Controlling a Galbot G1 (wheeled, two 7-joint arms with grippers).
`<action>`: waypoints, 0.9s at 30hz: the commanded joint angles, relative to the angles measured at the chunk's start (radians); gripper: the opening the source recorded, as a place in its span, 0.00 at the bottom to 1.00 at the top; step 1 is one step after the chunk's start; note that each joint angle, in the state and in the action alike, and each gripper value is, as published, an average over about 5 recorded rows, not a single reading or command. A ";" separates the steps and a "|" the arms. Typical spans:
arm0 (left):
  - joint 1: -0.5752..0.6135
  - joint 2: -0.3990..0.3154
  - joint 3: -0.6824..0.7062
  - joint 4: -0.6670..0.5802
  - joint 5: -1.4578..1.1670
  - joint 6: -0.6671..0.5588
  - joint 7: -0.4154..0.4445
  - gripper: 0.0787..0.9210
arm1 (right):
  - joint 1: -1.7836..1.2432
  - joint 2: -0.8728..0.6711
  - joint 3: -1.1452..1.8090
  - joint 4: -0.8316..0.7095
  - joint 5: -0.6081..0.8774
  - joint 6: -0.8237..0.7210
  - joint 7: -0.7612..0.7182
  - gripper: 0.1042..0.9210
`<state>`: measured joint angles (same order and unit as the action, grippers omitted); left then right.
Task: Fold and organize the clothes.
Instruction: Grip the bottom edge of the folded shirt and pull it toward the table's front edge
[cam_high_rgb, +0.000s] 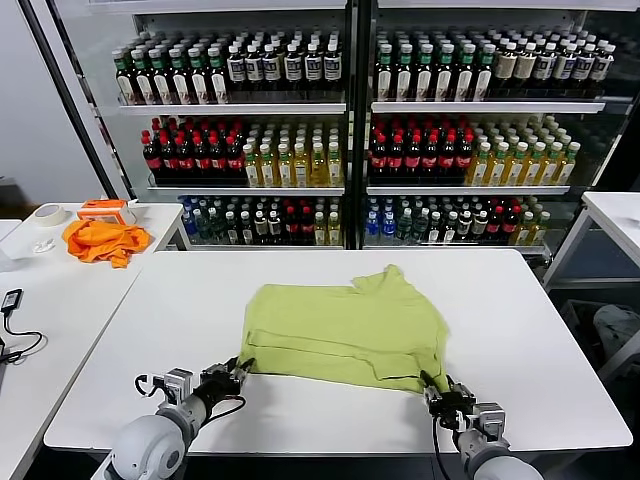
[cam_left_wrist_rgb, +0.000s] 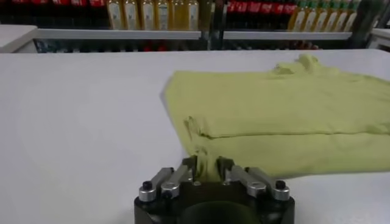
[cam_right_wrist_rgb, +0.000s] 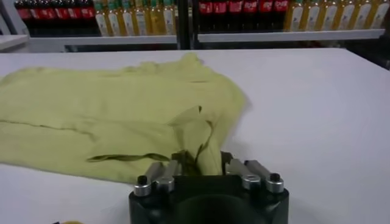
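Lime-green T-shirt lies on the white table; left gripper pinches its 7 o'clock corner, right gripper its 5 o'clock corner.

The T-shirt lies on the centre table. Left gripper sits at its near-left corner, right gripper at its near-right corner. A second garment lies on the far-left table. Bottle shelves stand behind.

R end effector pinching green T-shirt hem; white table.
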<state>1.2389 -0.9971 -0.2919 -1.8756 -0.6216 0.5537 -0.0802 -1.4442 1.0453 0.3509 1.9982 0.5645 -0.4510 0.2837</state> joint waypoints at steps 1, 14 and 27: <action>0.010 -0.003 0.010 -0.001 0.008 0.023 -0.013 0.12 | -0.008 0.001 0.000 0.003 0.006 0.004 -0.002 0.11; 0.321 0.084 -0.130 -0.266 0.071 0.011 -0.042 0.01 | -0.247 -0.044 0.022 0.217 -0.066 0.029 0.020 0.03; 0.434 0.095 -0.195 -0.361 0.194 0.023 -0.021 0.01 | -0.291 -0.048 0.019 0.279 -0.089 0.035 0.073 0.14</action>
<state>1.5506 -0.9251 -0.4299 -2.1170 -0.5259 0.5733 -0.1090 -1.6879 1.0019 0.3654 2.2147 0.4889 -0.4171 0.3337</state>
